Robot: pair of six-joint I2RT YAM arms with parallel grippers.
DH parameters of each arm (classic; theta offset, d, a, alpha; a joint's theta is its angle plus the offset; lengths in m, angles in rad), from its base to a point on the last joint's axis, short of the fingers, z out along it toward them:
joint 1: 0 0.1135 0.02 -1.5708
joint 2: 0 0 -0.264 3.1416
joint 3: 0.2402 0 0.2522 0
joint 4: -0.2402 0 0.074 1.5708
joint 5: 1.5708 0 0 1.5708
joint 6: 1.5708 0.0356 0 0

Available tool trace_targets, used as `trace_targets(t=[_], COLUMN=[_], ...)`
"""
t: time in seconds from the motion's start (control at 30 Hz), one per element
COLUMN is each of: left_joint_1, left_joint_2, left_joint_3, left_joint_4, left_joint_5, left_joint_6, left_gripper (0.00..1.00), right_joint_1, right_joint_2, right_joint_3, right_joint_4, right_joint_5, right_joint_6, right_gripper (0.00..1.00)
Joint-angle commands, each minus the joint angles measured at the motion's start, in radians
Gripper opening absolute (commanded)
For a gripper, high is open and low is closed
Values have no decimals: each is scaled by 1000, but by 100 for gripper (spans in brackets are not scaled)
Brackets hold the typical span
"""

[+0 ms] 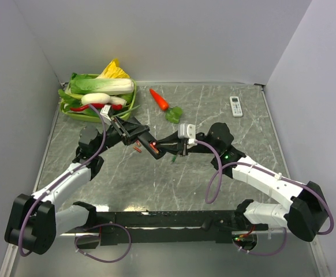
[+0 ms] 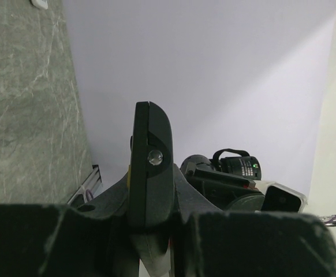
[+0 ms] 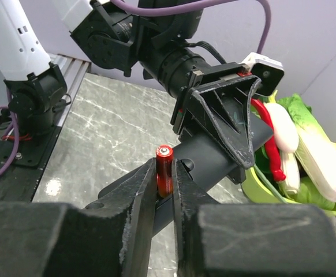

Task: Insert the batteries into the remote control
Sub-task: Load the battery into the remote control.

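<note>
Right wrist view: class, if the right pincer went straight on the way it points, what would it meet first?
Probably the remote control, crossing its path just beyond the red battery that the right pincer grips; the depth between them is unclear.

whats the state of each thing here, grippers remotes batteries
left gripper, shut on the black remote
right gripper, shut on the red battery
black remote, clamped on edge in the left gripper
red battery, upright in the right gripper, beside the black remote
loose batteries, lying on the table near the grippers
white remote, lying flat on the table, untouched
</note>
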Motion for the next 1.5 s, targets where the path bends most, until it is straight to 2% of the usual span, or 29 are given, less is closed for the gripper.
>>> trace_targets(t=[0.0,0.27,0.4,0.67,0.97,1.2,1.47], left_joint_1=[0,0,2,2,3,5,9], left_joint_2=[-50,-59,-67,-75,-78,-81,-81], left_joint_3=[3,-18,-23,-31,-44,-41,-51], left_joint_4=[89,97,86,83,86,60,51], left_joint_5=[-21,-46,-55,-67,-93,-123,-144], left_joint_6=[-95,-127,-127,-124,-134,-117,-100], left_gripper=[2,2,2,2,2,2,2], right_joint_1=[-17,-23,-25,-23,-26,-25,-25], right_joint_2=[-18,-38,-45,-55,-75,-87,-102], right_joint_3=[-34,-46,-37,-15,15,26,68], right_joint_4=[-55,-71,-90,-132,-184,-219,-259], right_joint_5=[18,33,33,15,-19,-31,-13], right_joint_6=[12,26,27,30,42,53,96], right_gripper=[25,32,39,41,55,75,80])
